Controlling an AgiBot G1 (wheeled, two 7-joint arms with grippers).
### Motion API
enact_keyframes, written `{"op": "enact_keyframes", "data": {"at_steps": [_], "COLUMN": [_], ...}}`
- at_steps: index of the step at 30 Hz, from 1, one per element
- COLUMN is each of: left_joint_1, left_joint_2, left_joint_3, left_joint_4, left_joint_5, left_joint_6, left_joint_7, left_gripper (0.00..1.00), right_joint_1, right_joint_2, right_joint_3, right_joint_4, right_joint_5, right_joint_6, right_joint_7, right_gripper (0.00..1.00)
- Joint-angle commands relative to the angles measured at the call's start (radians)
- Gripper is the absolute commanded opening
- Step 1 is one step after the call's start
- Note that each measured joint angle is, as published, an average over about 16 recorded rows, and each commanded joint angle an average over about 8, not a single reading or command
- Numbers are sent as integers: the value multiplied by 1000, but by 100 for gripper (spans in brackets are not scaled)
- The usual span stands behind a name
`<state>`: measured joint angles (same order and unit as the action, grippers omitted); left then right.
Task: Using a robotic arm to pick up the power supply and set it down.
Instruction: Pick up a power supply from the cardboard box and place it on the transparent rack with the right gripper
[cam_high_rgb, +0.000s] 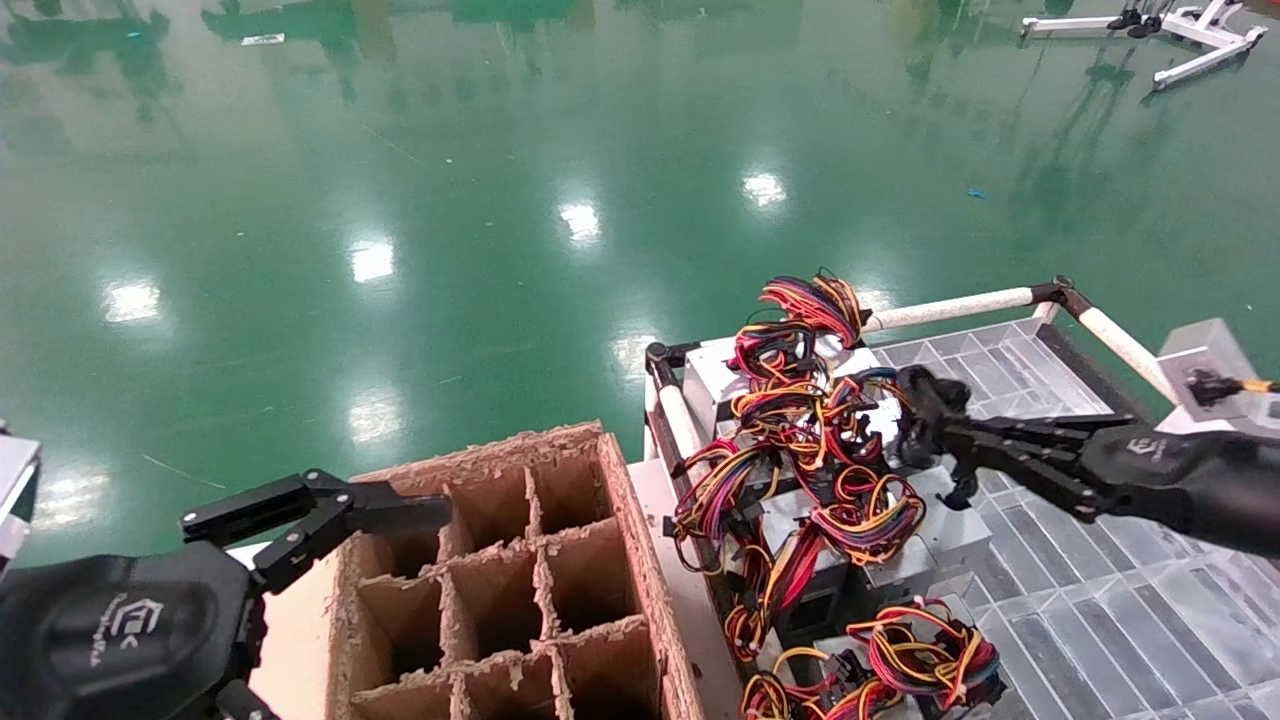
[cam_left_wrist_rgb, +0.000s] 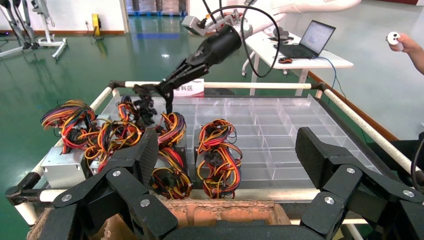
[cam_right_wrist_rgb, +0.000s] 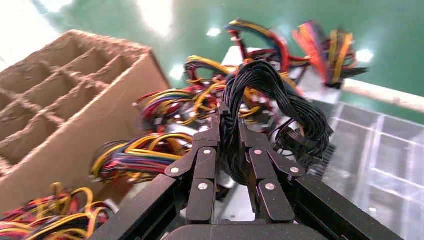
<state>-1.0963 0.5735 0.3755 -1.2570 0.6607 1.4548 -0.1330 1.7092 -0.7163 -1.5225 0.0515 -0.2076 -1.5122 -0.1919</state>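
My right gripper (cam_right_wrist_rgb: 229, 117) is shut on the all-black cable bundle (cam_right_wrist_rgb: 272, 92) of the power supply. The cables loop up out of the jaws and over to one side. In the head view the right gripper (cam_high_rgb: 918, 405) reaches in over the pile on the cart, with the black cables (cam_high_rgb: 930, 385) bunched at its tip. I cannot pick out the supply's grey box under the wires. My left gripper (cam_left_wrist_rgb: 227, 150) stays open and holds nothing. Its finger (cam_high_rgb: 400, 512) hovers at the far left corner of the cardboard box (cam_high_rgb: 622, 500).
Several grey boxes with red, yellow and orange wire bundles (cam_high_rgb: 800, 440) crowd the left half of the cart. A clear divided tray (cam_high_rgb: 1060, 590) covers its right half, and white rails (cam_high_rgb: 950, 308) frame it. The cardboard box has open cells (cam_high_rgb: 500, 570). Green floor lies beyond.
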Motion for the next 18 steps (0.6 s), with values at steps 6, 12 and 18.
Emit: {"op": "enact_keyframes", "data": {"at_steps": [6,12,18], "left_joint_1": [0,0,0], "left_joint_2": [0,0,0], "left_joint_3": [0,0,0], "left_joint_4": [0,0,0], "left_joint_5": [0,0,0], "left_joint_6": [0,0,0], "left_joint_7": [0,0,0], "left_gripper": [100,100,100], "right_joint_1": [9,7,28], "right_joint_2": [-7,-6,0], "right_joint_3": [-9,-6,-7], "right_joint_4": [3,4,12], "right_joint_5": [-13,-8,-11], "right_joint_6": [-16,-15,-23], "right_joint_7": [9,7,14], "right_gripper": [100,100,100]}}
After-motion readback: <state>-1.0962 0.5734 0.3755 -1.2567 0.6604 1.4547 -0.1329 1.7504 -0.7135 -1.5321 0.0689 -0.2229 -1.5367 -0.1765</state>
